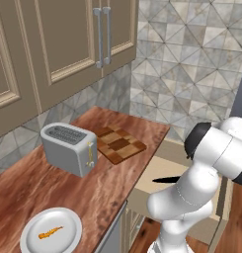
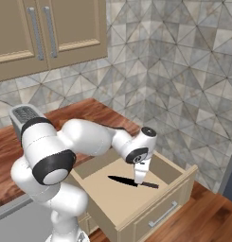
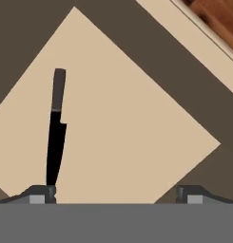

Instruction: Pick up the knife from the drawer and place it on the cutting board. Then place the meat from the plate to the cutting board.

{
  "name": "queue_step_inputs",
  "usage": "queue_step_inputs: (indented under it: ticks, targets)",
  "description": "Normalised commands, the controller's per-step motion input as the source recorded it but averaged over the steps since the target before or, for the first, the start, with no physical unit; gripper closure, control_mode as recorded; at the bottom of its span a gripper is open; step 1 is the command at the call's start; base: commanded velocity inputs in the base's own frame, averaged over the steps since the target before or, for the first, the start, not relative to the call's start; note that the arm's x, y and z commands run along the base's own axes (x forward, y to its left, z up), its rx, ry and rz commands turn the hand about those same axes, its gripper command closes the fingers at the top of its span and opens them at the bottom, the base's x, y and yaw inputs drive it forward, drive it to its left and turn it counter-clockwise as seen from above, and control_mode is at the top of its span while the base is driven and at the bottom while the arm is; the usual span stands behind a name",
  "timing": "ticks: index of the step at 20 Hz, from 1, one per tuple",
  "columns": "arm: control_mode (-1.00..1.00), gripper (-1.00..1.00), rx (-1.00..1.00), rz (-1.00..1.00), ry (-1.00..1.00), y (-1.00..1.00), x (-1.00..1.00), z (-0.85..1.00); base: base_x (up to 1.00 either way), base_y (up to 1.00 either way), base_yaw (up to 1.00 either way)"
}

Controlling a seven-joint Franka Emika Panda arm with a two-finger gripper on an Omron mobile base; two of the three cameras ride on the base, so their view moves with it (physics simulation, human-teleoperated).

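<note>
The drawer (image 2: 118,201) stands pulled out below the counter, and the black knife (image 2: 128,181) lies flat on its pale floor. My gripper (image 2: 139,179) points down into the drawer well above its floor and to one side of the knife, open and holding nothing. In the hand view the knife (image 3: 55,137) lies left of centre with its point near the left fingertip (image 3: 40,194), while the gripper (image 3: 115,195) spreads wide over the drawer floor (image 3: 132,128). The checkered cutting board (image 1: 120,144) lies on the counter. The meat (image 1: 49,233) sits on the white plate (image 1: 28,232) at the counter's front left.
A silver toaster (image 1: 69,148) stands on the wooden counter between plate and board. Beige wall cabinets (image 1: 68,39) hang above. My own arm (image 1: 191,192) hides most of the drawer in the left base view; the knife's tip (image 1: 164,180) shows beside it.
</note>
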Motion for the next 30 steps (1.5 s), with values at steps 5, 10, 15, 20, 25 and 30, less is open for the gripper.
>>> queue_step_inputs:
  ticks: [5, 10, 15, 20, 25, 30]
  targets:
    - [-1.00, -1.00, -0.02, 0.00, 0.00, 0.02, 0.00, -0.10, 0.00, 0.00, 0.00]
    - [-1.00, -1.00, -0.01, 0.00, 0.00, 0.00, 0.00, -0.13, 0.00, 0.00, 0.00]
    - [-1.00, -1.00, -0.01, 0.00, 0.00, 0.00, 0.00, -0.17, 0.00, 0.00, 0.00]
    - [-1.00, -1.00, 0.00, 0.00, 0.02, 0.00, 0.05, -0.15, 0.00, 0.00, 0.00]
    - [-1.00, -1.00, 0.00, 0.00, 0.03, 0.00, 0.09, -0.19, 0.00, 0.00, 0.00]
    - [-1.00, -1.00, 0.00, 0.00, 0.03, 0.00, 0.15, -0.21, 0.00, 0.00, 0.00]
